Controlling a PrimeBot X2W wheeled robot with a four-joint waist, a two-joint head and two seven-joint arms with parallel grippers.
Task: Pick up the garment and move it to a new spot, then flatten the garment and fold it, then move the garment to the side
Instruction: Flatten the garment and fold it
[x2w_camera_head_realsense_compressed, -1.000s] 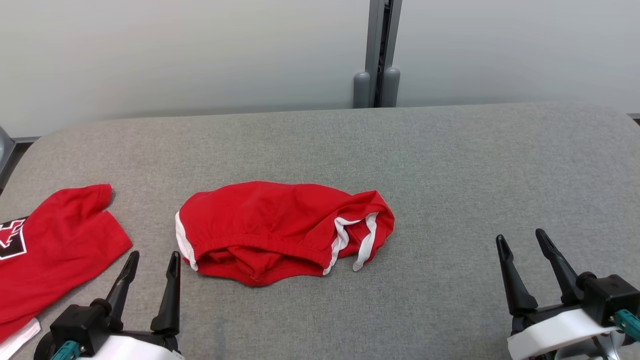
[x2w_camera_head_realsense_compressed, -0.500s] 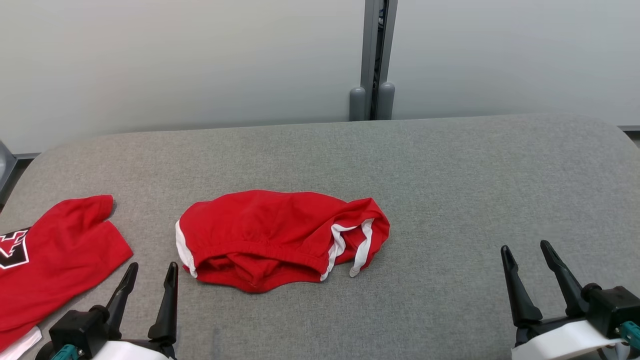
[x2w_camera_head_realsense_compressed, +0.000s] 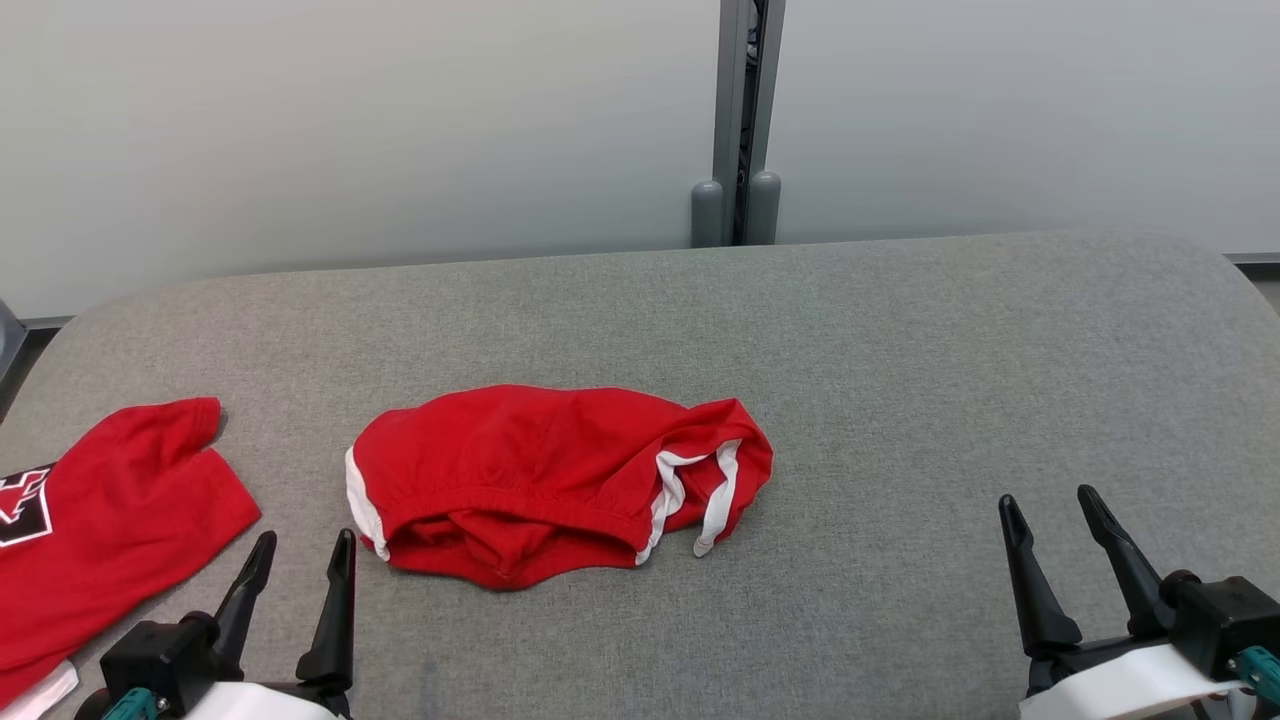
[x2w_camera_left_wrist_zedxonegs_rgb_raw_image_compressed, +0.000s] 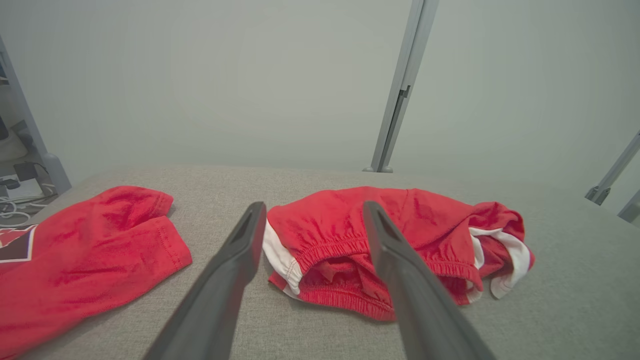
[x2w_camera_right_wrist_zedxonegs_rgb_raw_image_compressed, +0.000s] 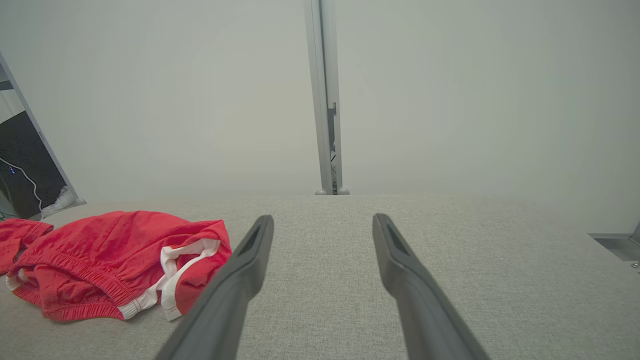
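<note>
Head view: the red shorts (x2w_camera_head_realsense_compressed: 555, 480) are seen crumpled near the middle of the grey padded table (x2w_camera_head_realsense_compressed: 900, 330), and nothing's been picked up yet. The left gripper (x2w_camera_head_realsense_compressed: 306, 540) is parked just beside their near-left corner, and the right gripper (x2w_camera_head_realsense_compressed: 1045, 498) is well apart on the right. Both are spread wide and empty. A red shirt (x2w_camera_head_realsense_compressed: 110, 510) is laid at the left edge, so the wrong garment could get grabbed if the left arm is swung outward.

Left wrist view: the elastic waistband (x2w_camera_left_wrist_zedxonegs_rgb_raw_image_compressed: 327, 247) is framed between the fingers. Layers are bunched there, so only the top one might be pinched and the shorts lifted lopsided.

Right wrist view: the white trim (x2w_camera_right_wrist_zedxonegs_rgb_raw_image_compressed: 190, 248) is off to the left of the fingers. A long reach is needed, and a loose flap could be snagged instead of a proper hem.
</note>
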